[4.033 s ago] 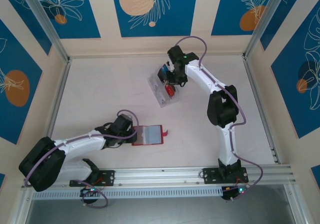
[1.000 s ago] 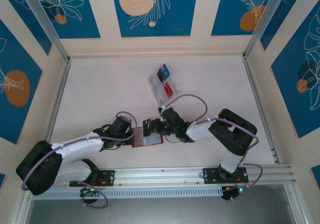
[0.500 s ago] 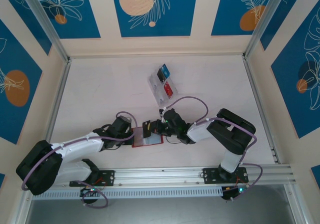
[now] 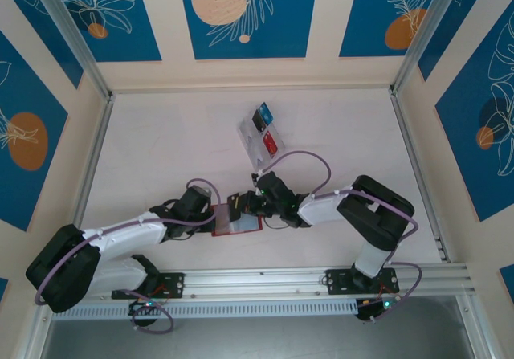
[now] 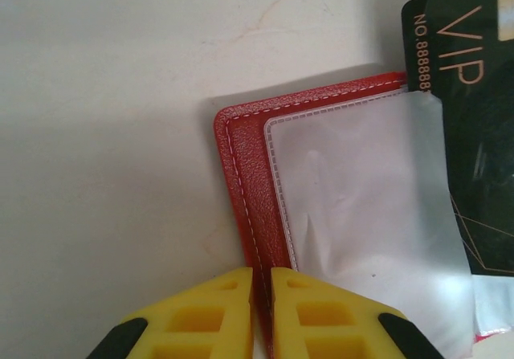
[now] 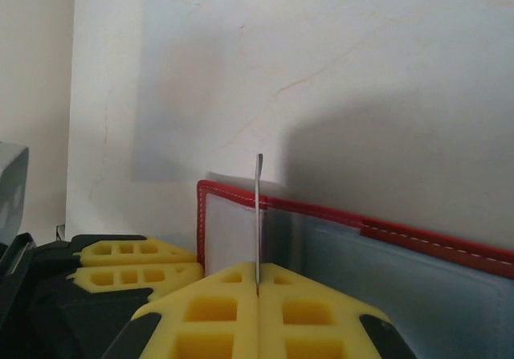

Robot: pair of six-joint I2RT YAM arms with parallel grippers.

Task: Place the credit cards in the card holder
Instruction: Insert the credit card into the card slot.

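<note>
- The card holder (image 4: 241, 224) lies open and flat on the bench (image 4: 161, 150), close in front of the two arm bases, between the two pincers
- In the left wrist view the card holder (image 5: 249, 174) shows its red stitched border and a translucent inner pocket (image 5: 353, 206)
- The left pincer (image 5: 261, 283) is nearly shut, its yellow fingers (image 5: 209, 311) pinching the near left edge of the card holder; in the top view the left pincer (image 4: 214, 218) sits at that same left edge
- The right pincer (image 6: 258, 283) is fully closed on a black card (image 6: 258, 214), seen edge-on as a thin upright line between its yellow pads
- From the left wrist the black card (image 5: 466, 94) bears gold "VIP" lettering, and its lower part lies behind the translucent pocket, so it is partly inside
- From above, the right pincer (image 4: 241, 206) hangs over the far edge of the card holder, close to the left pincer
- Farther back on the bench stands a clear rack (image 4: 250, 136), well apart from the card holder, with a blue card (image 4: 265, 114) and a red card (image 4: 271, 143) in it
</note>
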